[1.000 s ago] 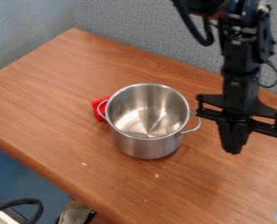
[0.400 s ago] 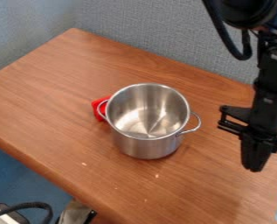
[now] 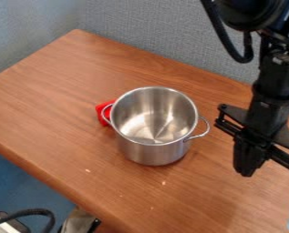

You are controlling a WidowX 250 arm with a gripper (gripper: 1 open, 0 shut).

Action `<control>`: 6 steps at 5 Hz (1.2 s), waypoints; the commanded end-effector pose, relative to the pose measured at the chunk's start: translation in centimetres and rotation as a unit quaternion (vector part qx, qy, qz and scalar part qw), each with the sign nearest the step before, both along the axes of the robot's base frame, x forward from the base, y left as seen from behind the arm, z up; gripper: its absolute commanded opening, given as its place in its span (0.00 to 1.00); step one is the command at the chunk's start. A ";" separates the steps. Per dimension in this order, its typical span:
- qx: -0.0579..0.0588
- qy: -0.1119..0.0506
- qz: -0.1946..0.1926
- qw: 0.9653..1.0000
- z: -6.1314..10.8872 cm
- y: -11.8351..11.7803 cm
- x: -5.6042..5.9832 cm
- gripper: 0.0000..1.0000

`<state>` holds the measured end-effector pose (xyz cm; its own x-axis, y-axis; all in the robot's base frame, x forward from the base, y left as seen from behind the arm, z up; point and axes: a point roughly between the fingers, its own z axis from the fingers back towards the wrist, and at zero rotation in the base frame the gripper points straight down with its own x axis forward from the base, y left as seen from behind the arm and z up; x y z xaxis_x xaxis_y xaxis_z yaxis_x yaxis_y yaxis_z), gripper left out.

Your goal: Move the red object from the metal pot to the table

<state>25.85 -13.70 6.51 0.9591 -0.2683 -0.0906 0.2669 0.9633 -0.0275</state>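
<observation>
— What is sitting nearest the camera right now?

— The front rim of the table, bare brown wood. Just behind it the metal pot is standing upright with its mouth open to the ceiling, and I am seeing only shiny steel inside it.

— So where is the red object?

— It is peeking out from behind the pot's left wall, low down, as a small red patch touching the pot and apparently resting on the wood. Most of it is being hidden by the pot, so I cannot tell how it is lying. Judging from that, the red thing is already out of the pot and on the table.

— And you?

— My gripper is hanging to the right of the pot, apart from it, pointing straight down above the wood. My jaws are pressed together and pinching nothing; with nothing left to carry, I judge there is no reason to spread them.

— Anything farther back?

— Only my black arm rising behind me, its cables looping at the top, and the grey-blue wall beyond the table's far edge.
</observation>
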 end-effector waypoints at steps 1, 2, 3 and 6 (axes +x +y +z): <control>-0.007 -0.027 -0.008 1.000 0.1 1.4 1.3 0.00; -0.002 -0.022 -0.011 1.000 -1.8 2.9 2.1 0.00; -0.006 -0.020 -0.005 1.000 -0.9 1.8 2.1 0.00; 0.013 -0.059 0.077 0.995 9.2 3.5 1.2 0.00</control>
